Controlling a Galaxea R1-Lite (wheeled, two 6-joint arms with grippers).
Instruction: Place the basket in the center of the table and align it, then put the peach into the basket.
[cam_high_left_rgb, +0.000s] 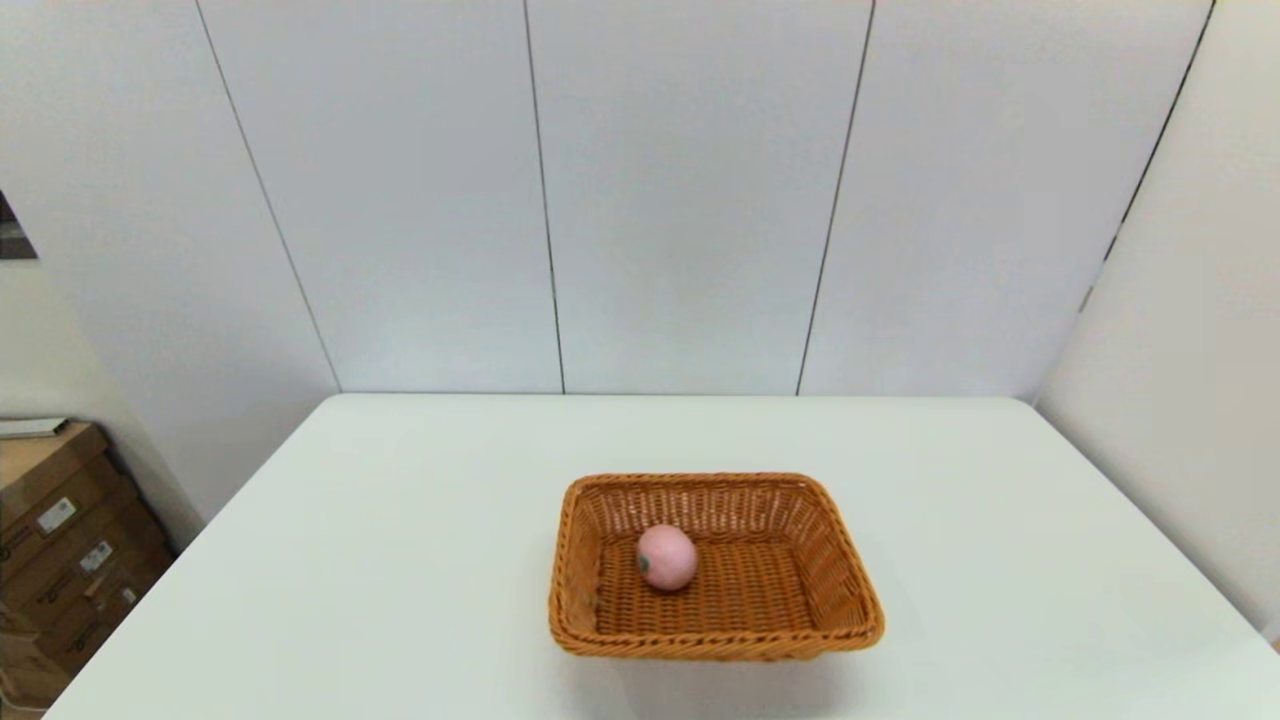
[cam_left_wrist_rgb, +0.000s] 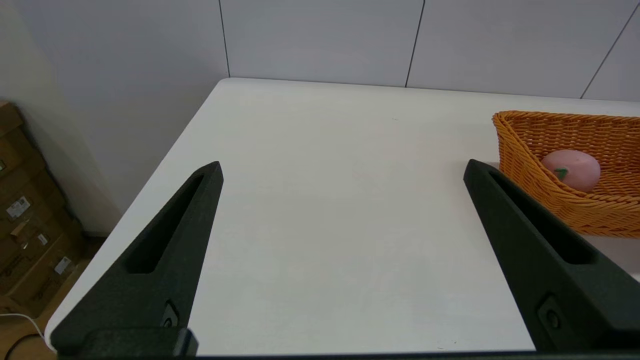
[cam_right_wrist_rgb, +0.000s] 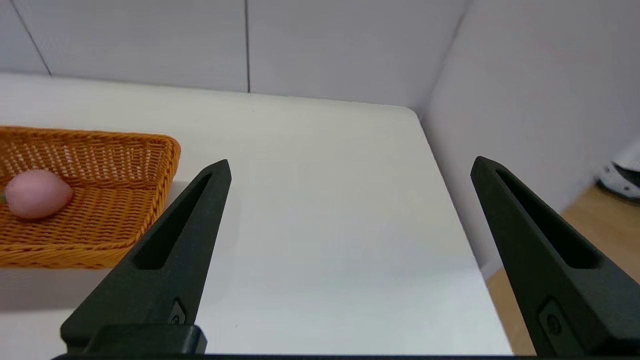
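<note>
An orange-brown wicker basket (cam_high_left_rgb: 800, 610) stands near the middle of the white table (cam_high_left_rgb: 400, 560), slightly toward the near edge. A pink peach (cam_high_left_rgb: 666, 557) lies inside it, left of the basket's middle. The left wrist view has the basket (cam_left_wrist_rgb: 525, 150) and peach (cam_left_wrist_rgb: 572, 170) off to one side, and my left gripper (cam_left_wrist_rgb: 342, 167) hangs open over bare table near the left edge. My right gripper (cam_right_wrist_rgb: 350, 165) is open too, over the table's right side, with the basket (cam_right_wrist_rgb: 125, 200) and peach (cam_right_wrist_rgb: 35, 194) beside it. Neither arm appears in the head view.
Cardboard boxes (cam_high_left_rgb: 60, 540) are stacked on the floor left of the table. White wall panels stand behind the table and along its right side. Wooden floor (cam_right_wrist_rgb: 595, 225) lies past the right edge.
</note>
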